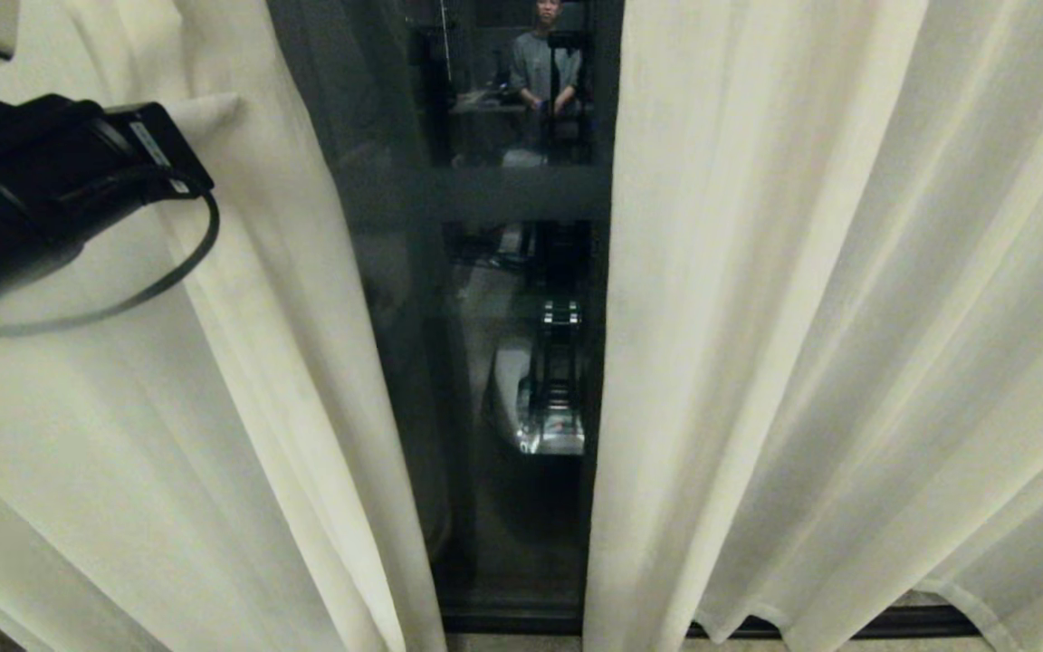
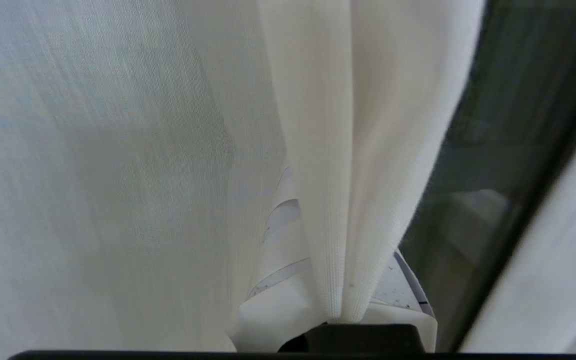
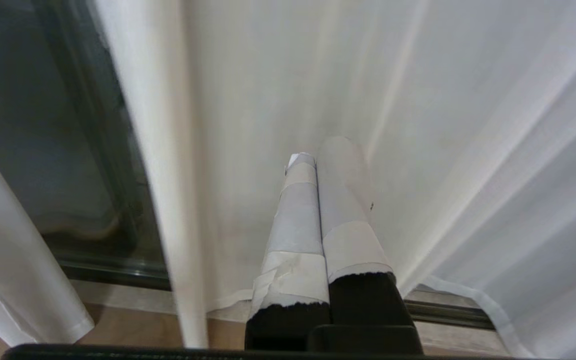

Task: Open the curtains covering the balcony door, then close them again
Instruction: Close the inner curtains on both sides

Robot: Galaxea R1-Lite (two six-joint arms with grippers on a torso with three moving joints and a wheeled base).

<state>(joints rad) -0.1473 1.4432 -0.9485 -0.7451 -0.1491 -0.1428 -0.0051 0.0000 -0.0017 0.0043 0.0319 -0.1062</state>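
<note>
The curtains hang parted. The left panel (image 1: 241, 407) and the right panel (image 1: 802, 317) leave a narrow strip of the balcony door (image 1: 503, 507) showing, its frosted band (image 1: 521, 195) running across the dark glass. My left arm (image 1: 60, 181) reaches in at the upper left. Its gripper (image 2: 340, 235) is shut on the inner edge of the left curtain (image 2: 348, 150), with the fold pinched between taped fingers (image 2: 278, 290). My right gripper (image 3: 320, 155) hangs low by the right curtain (image 3: 418, 100), shut on its thin cloth.
The glass reflects a person (image 1: 544, 63) and the robot itself (image 1: 558, 380). The door's dark bottom track (image 1: 512, 620) runs along the floor. Brown wooden floor (image 3: 118, 325) shows below the curtain hems (image 3: 473, 297).
</note>
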